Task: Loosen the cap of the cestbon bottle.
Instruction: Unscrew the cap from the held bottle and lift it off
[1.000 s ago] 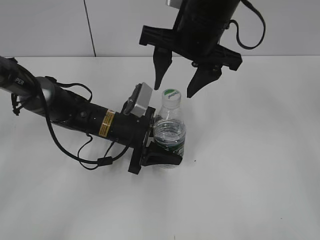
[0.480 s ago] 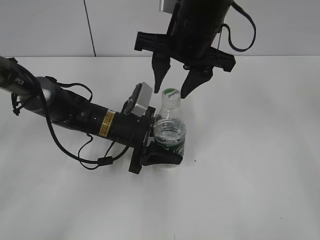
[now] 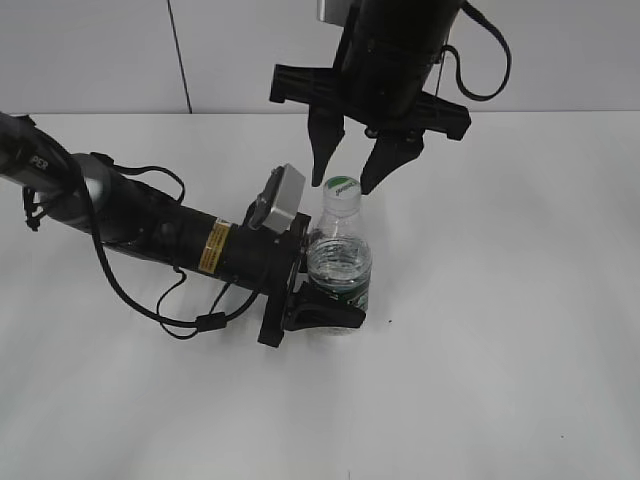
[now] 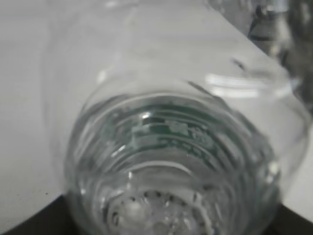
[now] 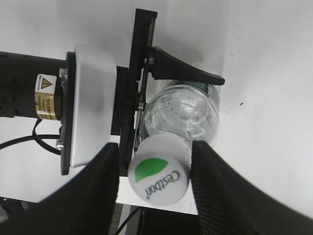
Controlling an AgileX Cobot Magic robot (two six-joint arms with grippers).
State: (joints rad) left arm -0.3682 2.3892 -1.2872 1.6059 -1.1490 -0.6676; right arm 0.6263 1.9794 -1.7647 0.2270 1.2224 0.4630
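The cestbon bottle (image 3: 338,262) stands upright on the white table, clear with a dark green label band. My left gripper (image 3: 335,297) is shut on its lower body from the left, and one black finger (image 5: 186,73) wraps its side. The bottle (image 4: 171,147) fills the left wrist view. The white cap (image 3: 342,188) with its green logo (image 5: 159,176) sits on the neck. My right gripper (image 3: 345,186) hangs over it, open, fingers pointing down on either side of the cap. In the right wrist view the right finger (image 5: 215,181) looks against the cap and the left finger stands slightly off.
The left arm's black forearm and cables (image 3: 150,225) lie across the table (image 3: 500,350) to the left of the bottle. A white wall (image 3: 100,50) rises behind the table's far edge.
My right gripper has shifted slightly left over the cap, and its fingers have drawn closer together around it. The left gripper and the bottle have stayed where they were.
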